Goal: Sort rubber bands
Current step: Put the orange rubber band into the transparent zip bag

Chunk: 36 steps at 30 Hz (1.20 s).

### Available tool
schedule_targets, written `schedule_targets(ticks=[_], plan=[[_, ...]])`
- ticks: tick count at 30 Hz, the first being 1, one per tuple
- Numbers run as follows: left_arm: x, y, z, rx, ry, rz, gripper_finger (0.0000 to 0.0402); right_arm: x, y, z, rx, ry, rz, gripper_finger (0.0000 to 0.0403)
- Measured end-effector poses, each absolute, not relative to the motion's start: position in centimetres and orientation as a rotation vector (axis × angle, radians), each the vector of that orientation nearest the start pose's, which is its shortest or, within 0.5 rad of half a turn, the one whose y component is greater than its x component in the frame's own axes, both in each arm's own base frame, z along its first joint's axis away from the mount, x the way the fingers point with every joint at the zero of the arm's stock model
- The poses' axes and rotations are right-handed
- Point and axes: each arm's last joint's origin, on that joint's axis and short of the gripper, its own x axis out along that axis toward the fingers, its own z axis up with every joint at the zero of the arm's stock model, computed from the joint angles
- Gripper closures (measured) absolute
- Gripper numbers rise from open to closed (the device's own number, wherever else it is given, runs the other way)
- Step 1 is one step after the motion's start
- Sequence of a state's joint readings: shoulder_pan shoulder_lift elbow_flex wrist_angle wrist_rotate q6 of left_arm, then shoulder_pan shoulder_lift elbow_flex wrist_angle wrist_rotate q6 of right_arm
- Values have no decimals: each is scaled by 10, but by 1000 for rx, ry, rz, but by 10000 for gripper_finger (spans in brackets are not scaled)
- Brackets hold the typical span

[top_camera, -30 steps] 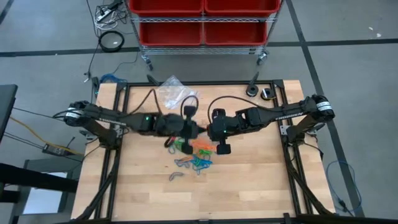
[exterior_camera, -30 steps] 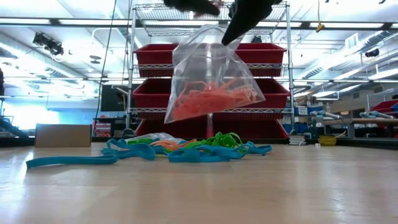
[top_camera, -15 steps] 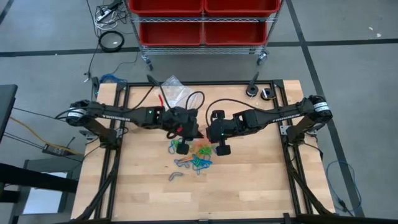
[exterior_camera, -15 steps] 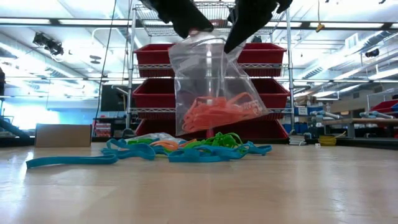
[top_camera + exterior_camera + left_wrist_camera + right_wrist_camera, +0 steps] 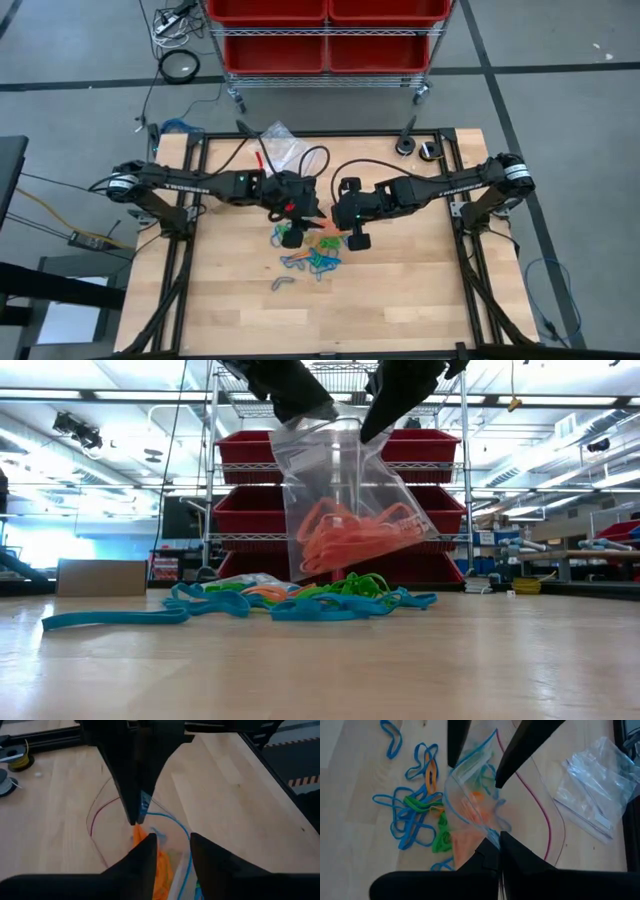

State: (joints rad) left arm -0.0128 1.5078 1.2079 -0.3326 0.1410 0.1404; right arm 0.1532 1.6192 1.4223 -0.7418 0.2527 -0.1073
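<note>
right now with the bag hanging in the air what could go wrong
The right claw alone pinches the clear bag by its rim, the left claw is open at the mouth, so the bag could slip or tip. The orange bands inside could spill onto the mixed pile below, undoing the sorting.

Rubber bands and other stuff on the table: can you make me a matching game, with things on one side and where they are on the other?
Things:
1. bunch of orange rubber bands
2. blue rubber bands
3. spare bags
4. red bins

Places:
A. spread on the bare wood of the table
B. on the shelf behind the table
C. inside the hanging bag
D. heaped at the table's far edge

Pairs: 1-C, 2-A, 3-D, 4-B
</note>
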Motion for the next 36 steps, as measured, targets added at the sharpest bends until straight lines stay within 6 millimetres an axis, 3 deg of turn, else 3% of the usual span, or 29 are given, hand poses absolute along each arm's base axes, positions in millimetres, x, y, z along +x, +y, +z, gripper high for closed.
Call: schedule_targets(ticks=[8, 16, 20, 22, 25, 31, 36], plan=[[326, -9, 303, 103, 605, -193, 249, 337, 45, 300, -293, 938, -45, 403], [280, -15, 337, 194, 614, -129, 249, 336, 34, 299, -315, 970, -126, 403], [263, -26, 338, 187, 629, -133, 249, 338, 22, 300, -298, 963, -162, 403], [262, -33, 326, 182, 661, -156, 249, 339, 16, 301, -287, 947, -181, 403], [260, -44, 292, 167, 738, -185, 249, 343, 9, 304, -265, 899, -205, 403], [264, -55, 213, 70, 588, -239, 249, 350, -5, 310, -195, 818, -225, 403], [259, -48, 167, -17, 536, -203, 249, 350, -15, 314, -152, 779, -242, 403]])
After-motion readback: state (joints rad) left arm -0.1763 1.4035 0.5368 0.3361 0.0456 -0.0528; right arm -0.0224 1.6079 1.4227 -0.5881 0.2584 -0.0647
